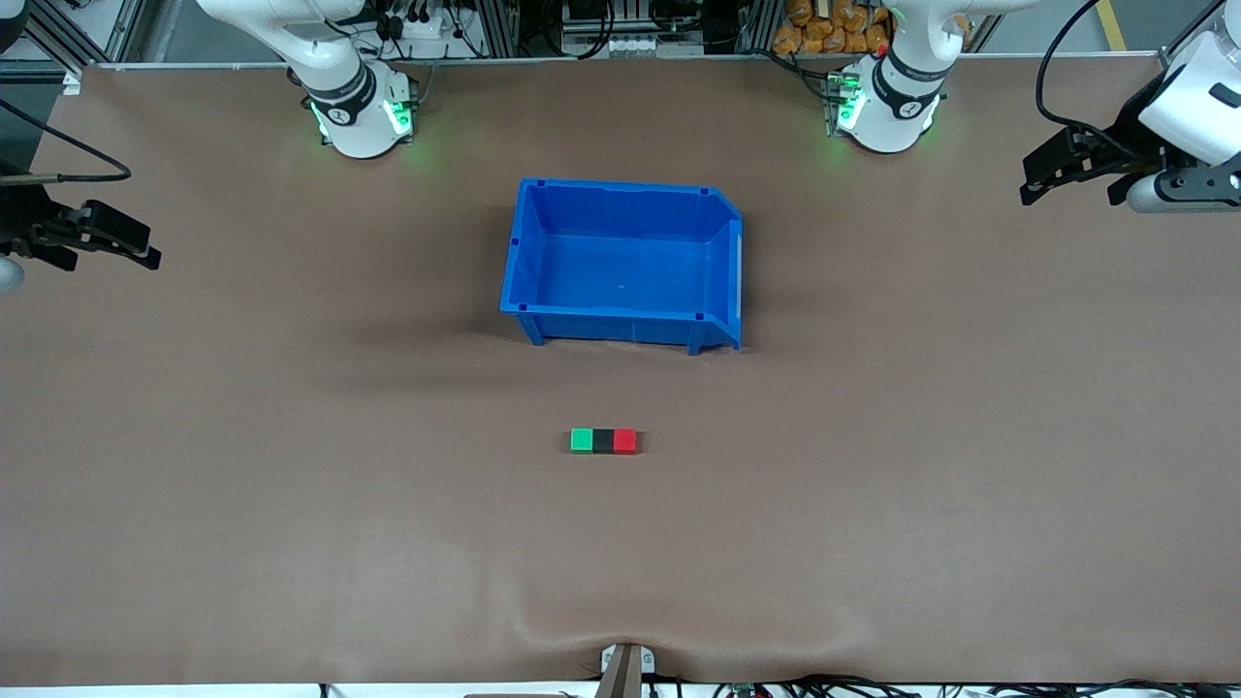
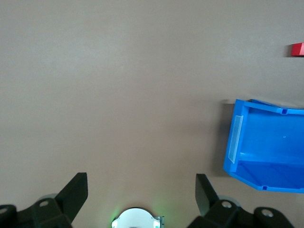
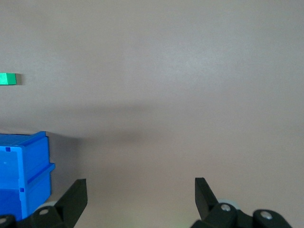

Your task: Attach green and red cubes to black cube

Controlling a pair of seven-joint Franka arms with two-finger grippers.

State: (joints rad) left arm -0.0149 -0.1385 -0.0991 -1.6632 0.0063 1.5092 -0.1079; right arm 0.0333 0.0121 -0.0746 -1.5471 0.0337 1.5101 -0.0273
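The green cube [image 1: 582, 441], the black cube [image 1: 603, 441] and the red cube [image 1: 625, 441] lie touching in one row on the table, black in the middle, nearer the front camera than the blue bin. The green cube is toward the right arm's end, the red cube toward the left arm's end. My left gripper [image 1: 1030, 182] is open and empty, held up at the left arm's end of the table; its wrist view shows the open jaws [image 2: 141, 183] and the red cube [image 2: 297, 49]. My right gripper [image 1: 147, 247] is open and empty at the right arm's end; its wrist view shows the open jaws [image 3: 140, 186] and the green cube [image 3: 8, 79].
An empty blue bin [image 1: 620, 325] stands mid-table between the arm bases and the cubes; it also shows in the left wrist view [image 2: 237, 137] and the right wrist view [image 3: 28, 161]. The brown table mat has a raised wrinkle at its front edge [image 1: 620, 630].
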